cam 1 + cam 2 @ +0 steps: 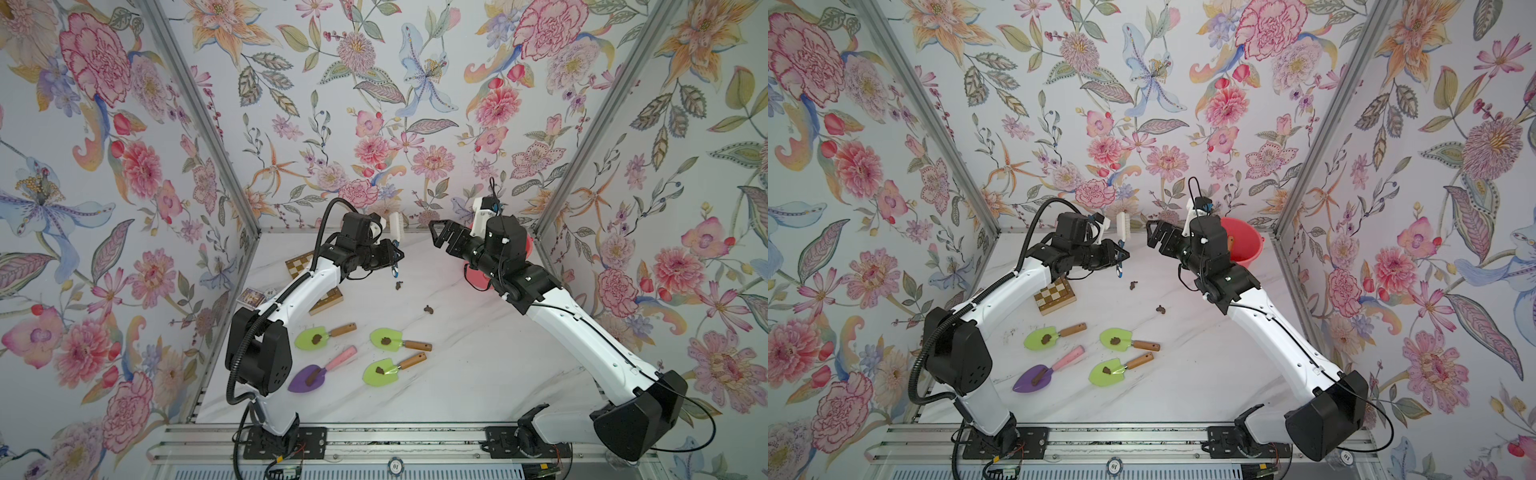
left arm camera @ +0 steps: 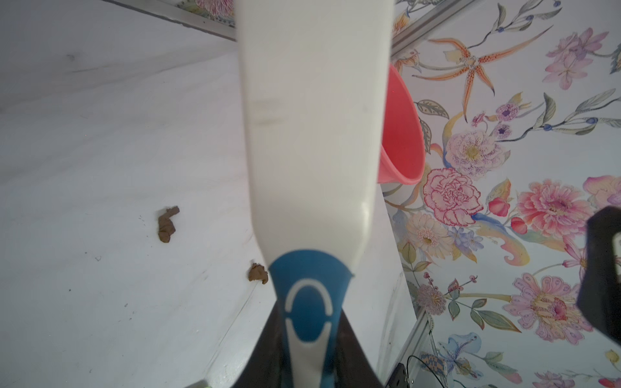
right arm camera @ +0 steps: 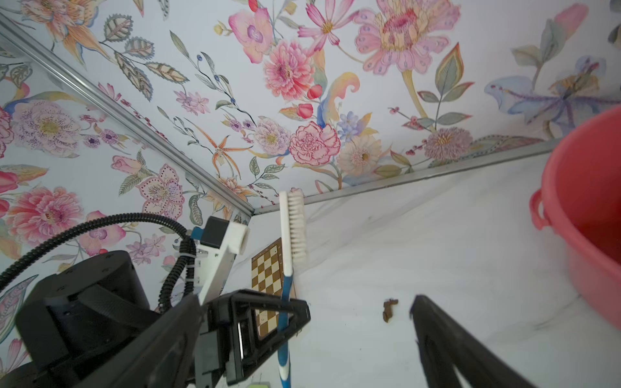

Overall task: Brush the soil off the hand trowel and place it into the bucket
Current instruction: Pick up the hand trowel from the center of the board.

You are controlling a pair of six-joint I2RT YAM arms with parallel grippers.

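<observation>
Floral wallpaper walls enclose a white marble-patterned tabletop, with aluminium posts at the corners.

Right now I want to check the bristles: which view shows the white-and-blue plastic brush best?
The right wrist view: the white-and-blue plastic brush stands side-on, bristles and handle clear. The left wrist view shows only its smooth back; in both top views its head is small and far away.
</observation>
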